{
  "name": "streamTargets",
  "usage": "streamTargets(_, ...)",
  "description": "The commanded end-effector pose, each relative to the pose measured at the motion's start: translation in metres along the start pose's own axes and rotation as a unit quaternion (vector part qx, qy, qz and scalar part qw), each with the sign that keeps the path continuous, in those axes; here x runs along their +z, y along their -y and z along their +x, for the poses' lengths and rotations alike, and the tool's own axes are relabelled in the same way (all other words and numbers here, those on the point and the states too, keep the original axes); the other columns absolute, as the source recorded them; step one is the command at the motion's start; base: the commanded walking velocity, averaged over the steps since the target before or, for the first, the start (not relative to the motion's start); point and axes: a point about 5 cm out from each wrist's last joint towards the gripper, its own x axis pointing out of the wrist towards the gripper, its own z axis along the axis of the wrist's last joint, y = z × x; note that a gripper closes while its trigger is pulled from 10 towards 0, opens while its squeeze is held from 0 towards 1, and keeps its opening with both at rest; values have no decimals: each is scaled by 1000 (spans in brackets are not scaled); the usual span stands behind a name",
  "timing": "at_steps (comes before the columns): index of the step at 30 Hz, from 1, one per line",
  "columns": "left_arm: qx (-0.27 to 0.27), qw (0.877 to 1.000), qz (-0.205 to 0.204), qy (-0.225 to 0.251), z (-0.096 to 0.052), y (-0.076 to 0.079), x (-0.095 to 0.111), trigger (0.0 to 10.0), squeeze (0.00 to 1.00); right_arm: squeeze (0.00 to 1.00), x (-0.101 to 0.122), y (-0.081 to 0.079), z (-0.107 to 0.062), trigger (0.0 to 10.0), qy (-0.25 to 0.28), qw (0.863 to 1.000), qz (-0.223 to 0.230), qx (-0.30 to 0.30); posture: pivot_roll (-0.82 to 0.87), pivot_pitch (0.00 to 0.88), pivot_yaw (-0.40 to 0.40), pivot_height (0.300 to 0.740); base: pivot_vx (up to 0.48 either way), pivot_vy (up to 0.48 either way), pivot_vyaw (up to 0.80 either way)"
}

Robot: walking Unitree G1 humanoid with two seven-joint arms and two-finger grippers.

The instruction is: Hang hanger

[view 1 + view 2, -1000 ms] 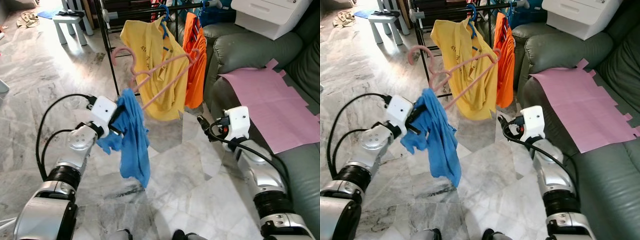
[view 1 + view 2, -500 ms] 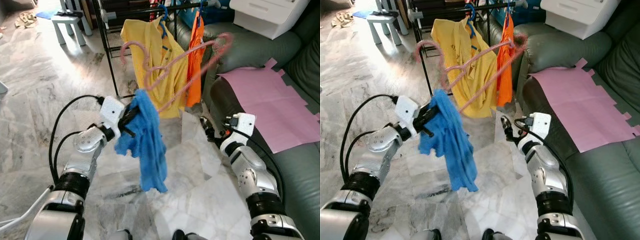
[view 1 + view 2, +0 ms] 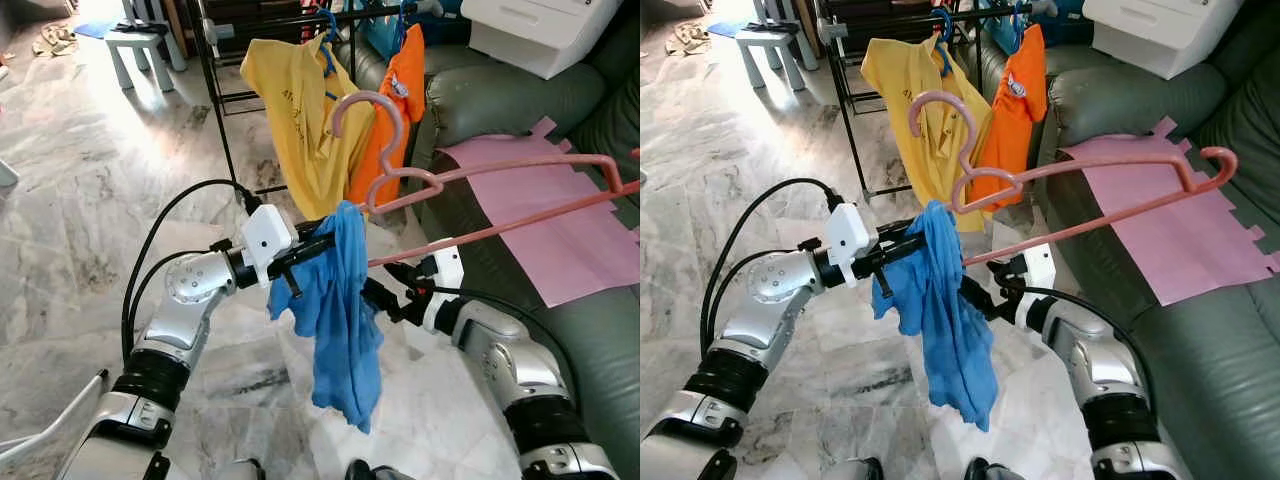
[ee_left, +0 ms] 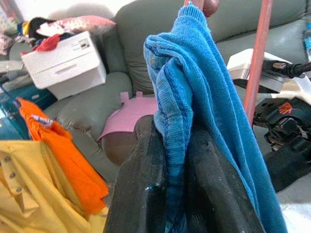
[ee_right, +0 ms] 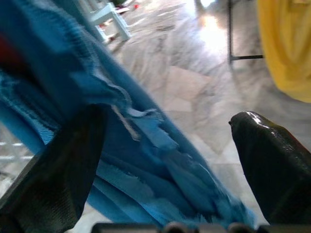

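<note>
Blue garment (image 3: 345,310) in left gripper (image 3: 310,253)

From the head we are looking forward and down through both eyes at the blue cloth (image 3: 340,300), with the clothes rack (image 3: 215,80) beyond it and the sofa (image 3: 520,100) to its right. We are sharing nearly the same scene in both. Our left wrist camera is sitting very near the blue cloth, facing the sofa. Our right wrist camera is pressing close against it, facing the marble floor (image 5: 194,82).
</note>
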Motion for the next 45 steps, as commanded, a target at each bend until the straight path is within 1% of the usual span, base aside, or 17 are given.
streamTargets(1,-21,999,31,17,3,-2,11,0,0,0,-5,-4,-4,10000,-13,1000,-4,17,-74,137,8,740,0,0,0)
streamTargets(5,-31,998,37,26,5,-2,16,0,0,0,-8,-4,-6,10000,-19,1000,-9,16,-75,138,8,740,0,0,0)
streamTargets(7,-29,997,46,54,11,-5,33,0,0,0,-13,-4,-6,10000,-28,1000,-4,12,-75,138,8,740,0,0,0)
streamTargets(8,-29,997,46,54,11,-5,33,0,0,0,-13,-4,-6,10000,-28,1000,-4,12,-75,138,8,740,0,0,0)
streamTargets(10,-23,996,47,77,15,-8,45,0,0,0,-17,-3,-6,10000,-31,999,1,8,-71,140,5,740,0,0,0)
streamTargets(11,-20,995,48,86,16,-9,50,0,0,0,-18,-3,-6,6157,-33,999,5,6,-70,140,3,740,0,0,0)
streamTargets(12,-16,994,49,96,17,-11,56,0,0,0,-21,-3,-6,6157,-37,999,6,3,-69,141,3,740,0,0,0)
streamTargets(13,-10,993,50,109,18,-14,63,0,0,0,-26,-1,-7,0,-47,999,10,-5,-67,141,1,740,0,0,0)
streamTargets(17,0,990,53,129,18,-21,75,0,0,0,-35,3,-11,0,-66,998,10,-17,-66,141,0,740,0,0,0)
streamTargets(19,9,989,57,137,14,-28,82,0,0,0,-42,12,-17,0,-81,996,10,-46,-66,142,-1,740,0,0,0)
streamTargets(23,14,989,61,136,12,-31,84,0,0,0,-44,15,-21,0,-83,995,14,-57,-69,142,-3,740,0,0,0)
streamTargets(25,30,988,58,138,8,-38,88,0,0,0,-46,19,-26,0,-86,994,15,-69,-71,142,-5,740,0,0,0)
streamTargets(32,68,991,50,107,-1,-49,75,0,0,0,-46,31,-41,0,-87,991,10,-98,-72,140,-7,740,0,0,0)
streamTargets(35,93,992,49,76,-10,-52,56,0,0,0,-38,46,-55,0,-77,987,4,-137,-80,139,-6,740,0,0,0)
streamTargets(40,130,990,19,49,-25,-57,37,0,0,0,-14,79,-93,0,-53,972,-15,-228,-92,141,-3,740,0,0,0)
streamTargets(42,135,990,12,35,-29,-57,30,0,0,0,0,89,-105,0,-38,965,-26,-257,-98,142,-3,740,0,0,0)
streamTargets(45,122,992,-1,20,-34,-50,17,0,0,0,25,103,-119,0,-4,950,-45,-309,-102,143,-2,740,0,0,0)
